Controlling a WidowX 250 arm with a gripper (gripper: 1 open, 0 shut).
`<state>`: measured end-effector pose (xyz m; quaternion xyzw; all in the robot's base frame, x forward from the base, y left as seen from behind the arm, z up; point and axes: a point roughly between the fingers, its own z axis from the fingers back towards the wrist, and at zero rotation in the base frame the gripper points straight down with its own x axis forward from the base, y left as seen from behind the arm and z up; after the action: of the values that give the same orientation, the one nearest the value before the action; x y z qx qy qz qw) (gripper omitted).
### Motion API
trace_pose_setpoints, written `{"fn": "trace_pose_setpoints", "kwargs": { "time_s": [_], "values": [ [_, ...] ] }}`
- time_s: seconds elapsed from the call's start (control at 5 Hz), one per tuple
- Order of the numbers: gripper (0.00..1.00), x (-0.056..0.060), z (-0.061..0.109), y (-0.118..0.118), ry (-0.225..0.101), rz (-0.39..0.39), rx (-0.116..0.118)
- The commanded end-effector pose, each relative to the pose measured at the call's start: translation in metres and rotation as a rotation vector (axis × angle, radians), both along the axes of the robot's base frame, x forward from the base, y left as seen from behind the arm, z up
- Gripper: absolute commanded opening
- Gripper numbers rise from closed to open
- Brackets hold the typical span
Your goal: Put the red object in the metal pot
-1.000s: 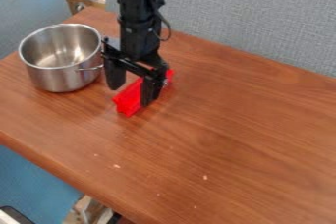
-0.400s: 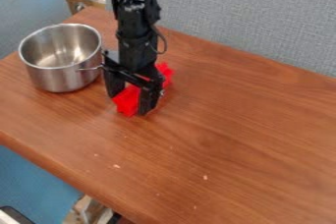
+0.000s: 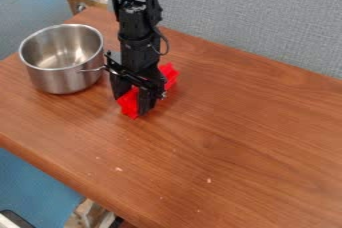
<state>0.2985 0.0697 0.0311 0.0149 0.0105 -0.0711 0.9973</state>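
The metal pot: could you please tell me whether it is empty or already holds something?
Empty. The metal pot shows only its bare shiny inside; the red object lies outside on the table, under the pincer.

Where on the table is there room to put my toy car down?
The wide bare wood of the table right of and in front of the red object is free. It is crowded at the back left, where the hand sits over the red object beside the metal pot.
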Motion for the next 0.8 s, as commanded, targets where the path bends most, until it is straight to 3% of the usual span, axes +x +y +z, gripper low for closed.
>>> {"fn": "trace_pose_setpoints", "kwargs": {
  "time_s": [0.0,0.6],
  "values": [
    [0.00,0.0051,0.0011,0.0077,-0.033,0.006,-0.003],
    [0.00,0.0067,-0.0061,0.0104,-0.034,-0.014,-0.017]
  ]
}}
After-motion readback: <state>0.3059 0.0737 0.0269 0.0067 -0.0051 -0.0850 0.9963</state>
